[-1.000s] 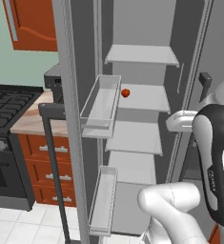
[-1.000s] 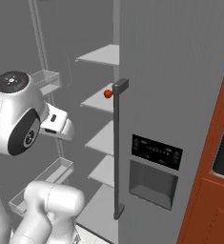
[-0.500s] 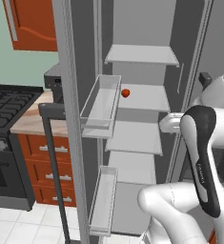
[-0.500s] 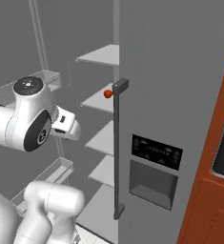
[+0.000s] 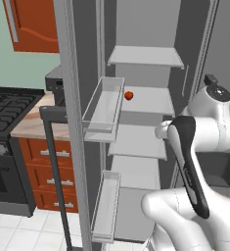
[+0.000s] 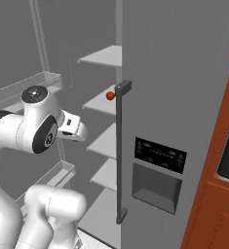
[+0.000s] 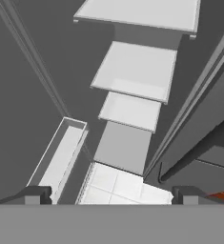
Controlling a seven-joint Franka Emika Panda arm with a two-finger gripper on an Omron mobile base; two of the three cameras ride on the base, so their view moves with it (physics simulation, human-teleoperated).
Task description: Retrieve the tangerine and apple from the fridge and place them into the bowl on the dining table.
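The fridge [image 5: 146, 63] stands with its left door swung open, and white shelves show inside. A small round red fruit, the apple [image 5: 129, 95] [image 6: 110, 96], lies on the second shelf from the top, near its left edge. The tangerine, the bowl and the dining table are out of view. My gripper [image 7: 111, 195] is open, its two dark fingertips [image 7: 37, 194] wide apart with nothing between them. The hand [image 6: 76, 130] hangs in front of the middle shelves, below and to the right of the apple and well apart from it. It points down along the lower shelves.
The open door carries clear bins [image 5: 104, 105] [image 5: 106, 206] and a long dark handle [image 5: 55, 162]. The shut right door has a handle [image 6: 121, 151] and a dark dispenser panel [image 6: 157, 175]. A stove [image 5: 9, 105] and wooden drawers [image 5: 50, 171] stand to the left.
The arm has swung in toward the fridge. The hand has moved left, closer to the shelves. The jaws have stayed open and the apple has not moved.
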